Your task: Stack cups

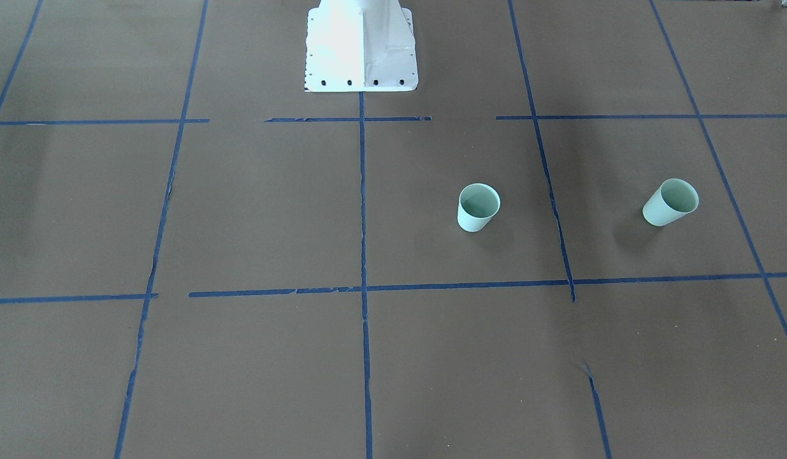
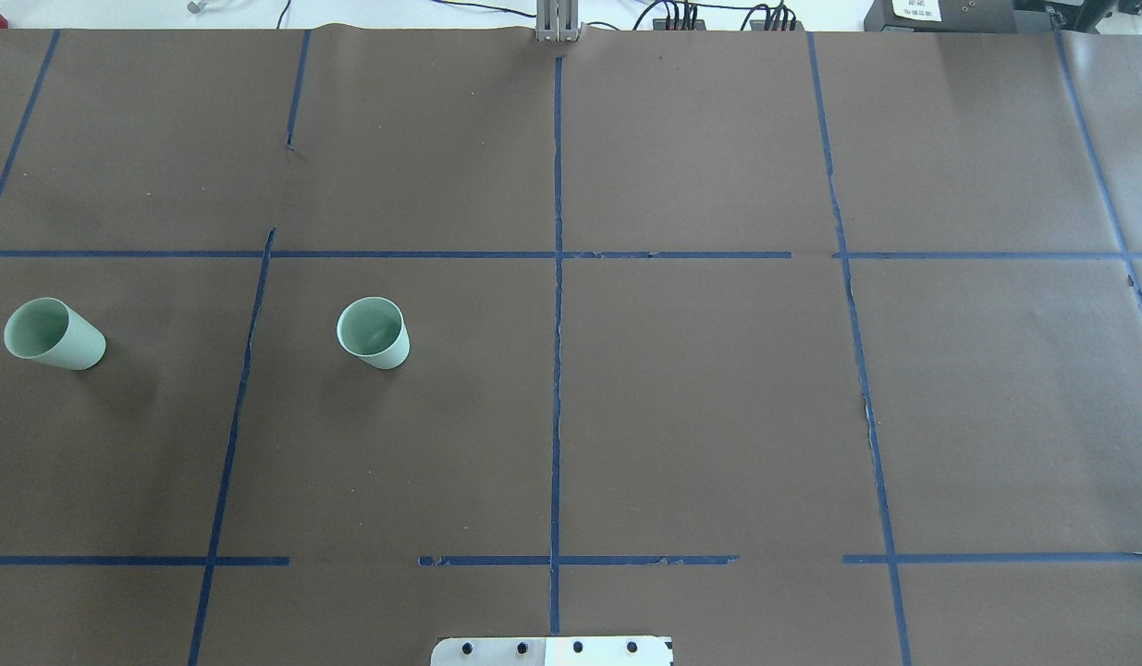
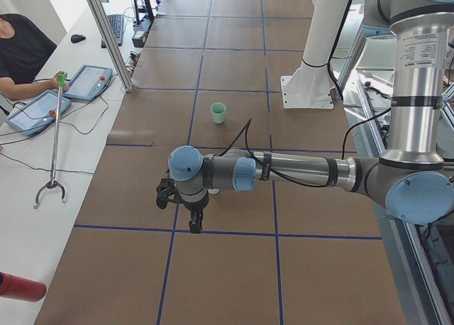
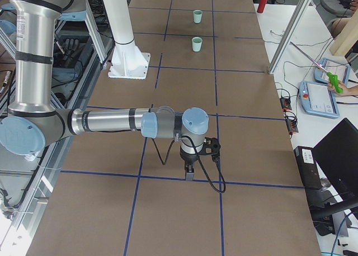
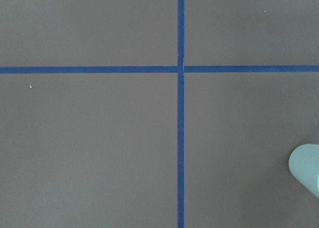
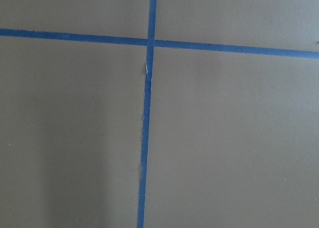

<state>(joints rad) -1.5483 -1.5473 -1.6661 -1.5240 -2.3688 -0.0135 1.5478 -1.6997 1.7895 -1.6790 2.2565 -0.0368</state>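
Exterior left: left hand over table, aperture unclear; right hand out of view.

A robotics lab: a robot arm stretched over a brown worktop gridded with blue tape, teach pendants on a side bench beside an operator.

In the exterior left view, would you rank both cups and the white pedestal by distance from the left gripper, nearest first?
1. Outer cup, beside the left gripper, mostly hidden under its forearm.
2. Inner cup, farther along the table.
3. White pedestal, farthest, toward the robot's side.
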